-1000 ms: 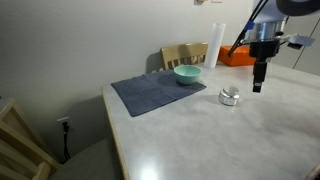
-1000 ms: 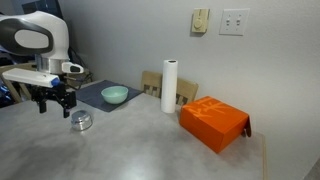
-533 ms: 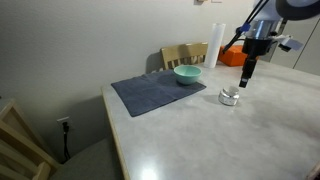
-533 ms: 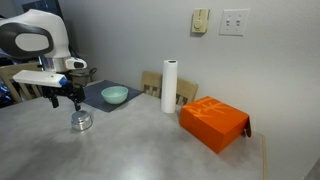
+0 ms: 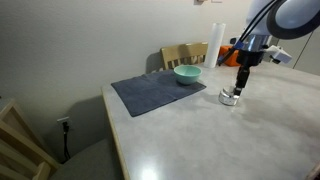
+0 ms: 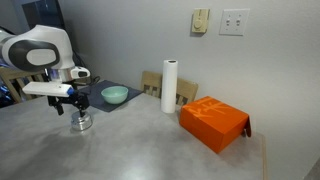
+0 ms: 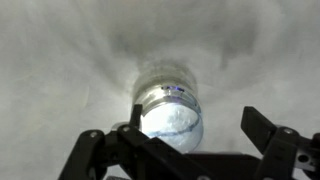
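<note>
The end effector hangs vertically, fingers pointing down and spread wide, holding nothing. In the wrist view the end effector has one finger on each side of the small round silver container, with a clear gap only on the right side and no contact visible. In both exterior views the fingertips sit just above and beside the container, which stands upright on the bare tabletop.

Surrounding objects:
- A teal bowl stands near the container, on one corner of a dark grey cloth laid flat on the tabletop. The container is off the cloth, near its edge.
- A white paper towel roll stands upright by the wall, well apart from the end effector.
- An orange box lies beyond the roll, also well apart; in an exterior view it is partly hidden behind the arm.
- A wooden chair back rises behind the bowl at the wall-side edge.

Nothing stands between the fingers and the container.

Edges and open room: the tabletop extends bare from the container toward the camera in both exterior views. Its far side meets the wall. The cloth lies close to the tabletop's corner edge. A second wooden chair stands on the floor beyond that edge.
</note>
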Action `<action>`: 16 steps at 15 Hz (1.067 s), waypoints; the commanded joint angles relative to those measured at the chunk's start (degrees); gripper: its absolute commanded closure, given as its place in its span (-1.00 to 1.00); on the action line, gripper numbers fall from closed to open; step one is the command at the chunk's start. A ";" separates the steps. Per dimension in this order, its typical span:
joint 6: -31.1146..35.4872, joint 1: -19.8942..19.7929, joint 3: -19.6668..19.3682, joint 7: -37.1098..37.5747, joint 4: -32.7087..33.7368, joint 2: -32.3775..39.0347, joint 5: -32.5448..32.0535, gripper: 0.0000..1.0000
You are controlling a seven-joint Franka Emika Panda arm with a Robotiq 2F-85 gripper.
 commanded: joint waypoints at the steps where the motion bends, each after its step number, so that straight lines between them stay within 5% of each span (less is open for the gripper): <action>1: 0.39 -1.42 1.31 0.03 2.36 3.01 -2.44 -1.00; 16: 3.78 -1.71 0.88 -0.53 5.04 6.24 -7.72 -1.00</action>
